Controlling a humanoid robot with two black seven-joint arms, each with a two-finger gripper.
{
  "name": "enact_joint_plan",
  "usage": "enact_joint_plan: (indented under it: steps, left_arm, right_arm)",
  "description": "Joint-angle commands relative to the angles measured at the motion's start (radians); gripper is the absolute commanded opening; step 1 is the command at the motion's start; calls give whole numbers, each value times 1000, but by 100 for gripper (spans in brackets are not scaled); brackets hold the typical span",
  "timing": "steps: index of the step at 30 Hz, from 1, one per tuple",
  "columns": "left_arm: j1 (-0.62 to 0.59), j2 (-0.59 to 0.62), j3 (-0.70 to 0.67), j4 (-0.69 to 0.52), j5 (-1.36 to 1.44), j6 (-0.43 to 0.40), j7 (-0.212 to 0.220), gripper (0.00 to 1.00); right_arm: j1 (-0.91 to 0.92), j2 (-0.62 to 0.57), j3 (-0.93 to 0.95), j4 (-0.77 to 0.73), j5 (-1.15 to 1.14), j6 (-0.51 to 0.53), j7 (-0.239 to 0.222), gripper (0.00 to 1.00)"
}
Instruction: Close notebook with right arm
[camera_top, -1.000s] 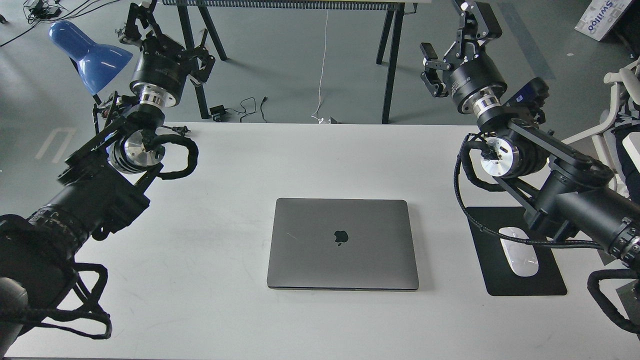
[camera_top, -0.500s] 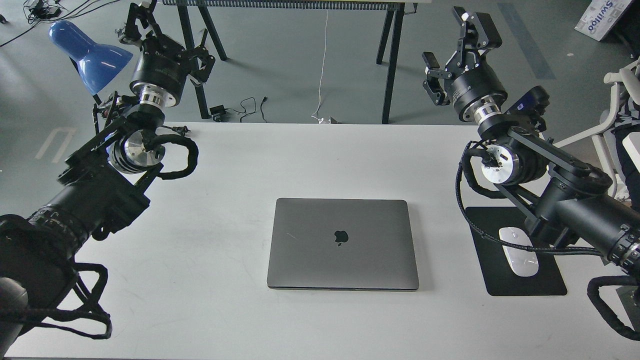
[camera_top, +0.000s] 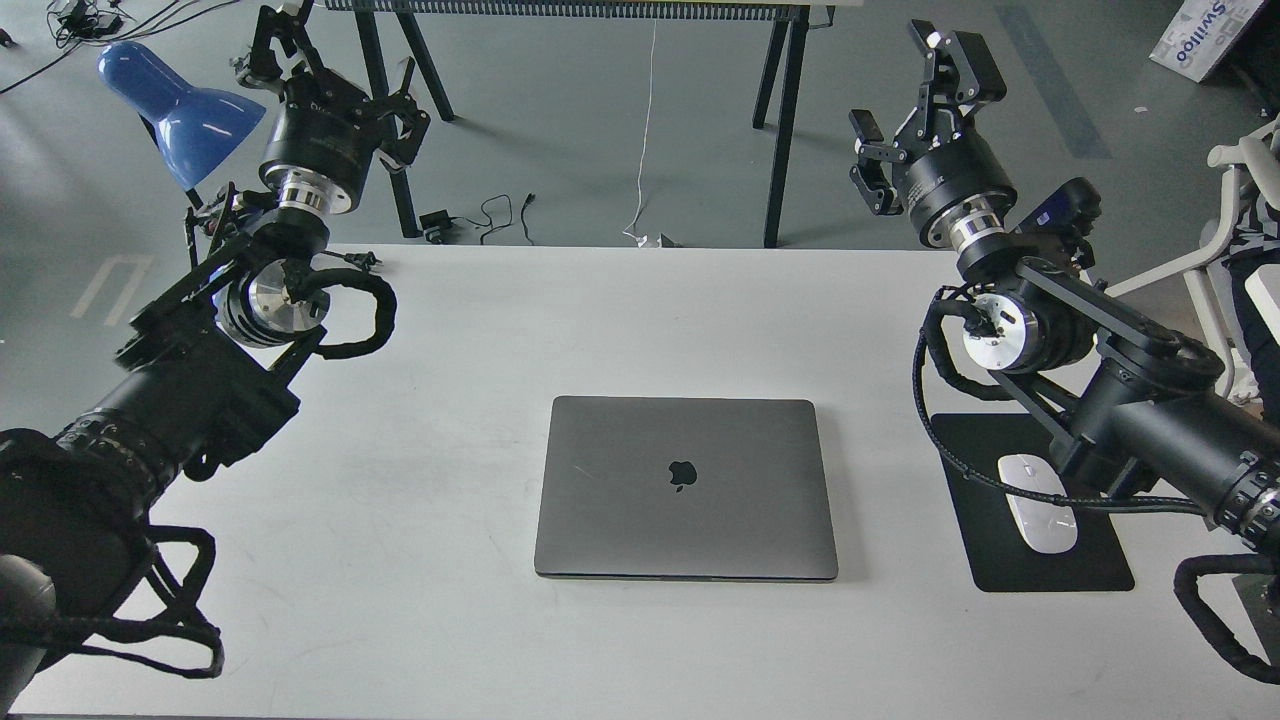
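Note:
The notebook (camera_top: 686, 487) is a slim space-grey laptop lying flat at the middle of the white table (camera_top: 640, 310). Its lid is down, with the dark apple logo facing up. The keys, screen and trackpad are hidden under the lid. My right arm (camera_top: 1130, 410) comes in from the right. Its gripper (camera_top: 897, 82) is raised above the table's far right edge, well away from the notebook, with the fingers spread apart and empty. My left gripper (camera_top: 335, 55) is raised at the far left beside the blue lamp, open and empty.
A black mouse pad (camera_top: 1040, 560) with a white mouse (camera_top: 1038, 502) lies right of the notebook, partly under my right arm. A blue lamp (camera_top: 180, 105) stands at the far left. Black table legs (camera_top: 780, 130) and floor cables show beyond the far edge.
My right arm has shifted slightly to the right and towards me, with its gripper still open. The notebook and my left arm have not moved.

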Motion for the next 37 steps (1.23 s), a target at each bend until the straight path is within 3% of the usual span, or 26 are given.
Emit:
enact_joint_plan:
  steps: [1, 37]
  left_arm:
    - [0, 0, -1, 0, 0, 0, 0, 100]
    - [0, 0, 1, 0, 0, 2, 0, 100]
  right_arm:
    - [3, 0, 0, 1, 0, 0, 0, 99]
    - [1, 0, 18, 4, 0, -2, 0, 99]
